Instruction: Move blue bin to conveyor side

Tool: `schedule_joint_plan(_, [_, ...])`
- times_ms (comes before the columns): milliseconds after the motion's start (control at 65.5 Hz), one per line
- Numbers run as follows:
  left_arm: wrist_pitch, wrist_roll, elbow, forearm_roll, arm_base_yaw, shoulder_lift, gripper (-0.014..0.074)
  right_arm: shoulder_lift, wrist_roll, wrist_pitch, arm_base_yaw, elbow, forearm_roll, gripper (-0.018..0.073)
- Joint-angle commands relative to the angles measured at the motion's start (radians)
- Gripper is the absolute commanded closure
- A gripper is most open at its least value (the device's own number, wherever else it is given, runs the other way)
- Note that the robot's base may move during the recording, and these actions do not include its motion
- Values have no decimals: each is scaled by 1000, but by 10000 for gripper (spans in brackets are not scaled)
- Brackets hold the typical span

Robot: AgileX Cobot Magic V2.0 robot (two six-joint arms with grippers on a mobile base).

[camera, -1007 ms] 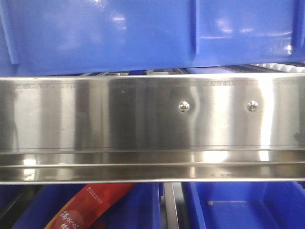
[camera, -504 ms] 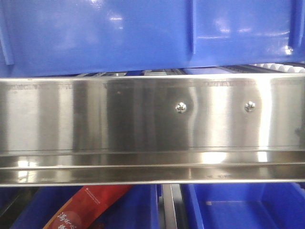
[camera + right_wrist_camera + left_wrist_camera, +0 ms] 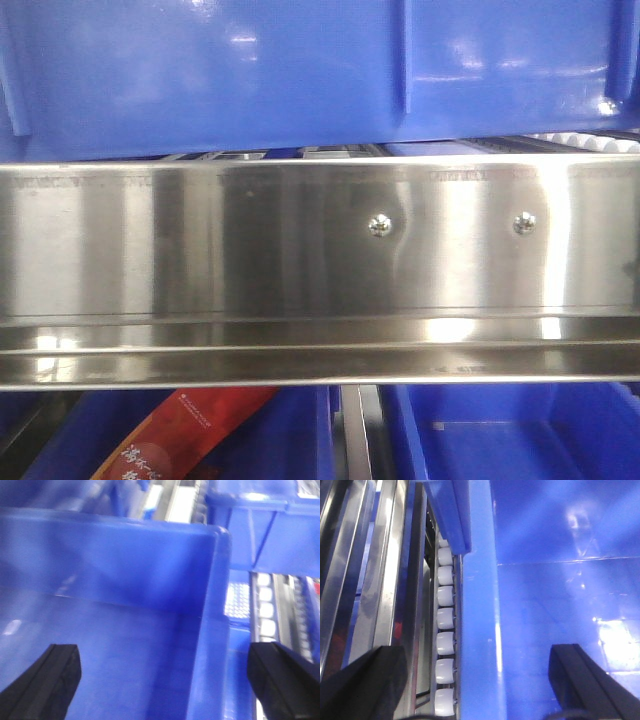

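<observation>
A brushed stainless-steel rail (image 3: 200,250) spans the front view from edge to edge. Its face is mirror-bright with vertical streaks of glare, it carries two domed screws (image 3: 380,226), and a stepped lip runs along its lower edge. Above the rail sits the blue bin (image 3: 220,70), a glossy bright-blue plastic wall with thin raised vertical ribs. It rests on the rack's white rollers (image 3: 590,142), which show just under its right end. Below the rail are two more blue crates (image 3: 520,430); the left one holds a red printed packet (image 3: 185,435).

Left wrist view: the left gripper (image 3: 475,652) stands spread wide and grasps nothing. Its matte black fingers (image 3: 365,685) straddle the bin's thick, smooth rim (image 3: 477,605) without touching it. One finger hangs over the steel rack and its row of barrel-shaped white rollers (image 3: 445,640); the other hangs inside the bin, above the shiny floor.

Right wrist view: the right gripper (image 3: 170,675) is likewise spread and empty. One finger (image 3: 60,675) is over the bin's interior; the other is outside the rounded corner wall (image 3: 210,620), above the rollers (image 3: 265,610). A second ribbed blue crate (image 3: 260,530) lies beyond that corner, slightly blurred.
</observation>
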Motion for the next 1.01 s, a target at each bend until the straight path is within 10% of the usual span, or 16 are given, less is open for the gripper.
schedule_joint_plan(0, [-7, 0, -7, 6, 2, -3, 120, -5, 13, -14, 1, -6, -30, 0])
schedule_joint_plan(992, [-7, 0, -7, 19, 2, 12, 120, -36, 18, -14, 1, 158, -94, 0])
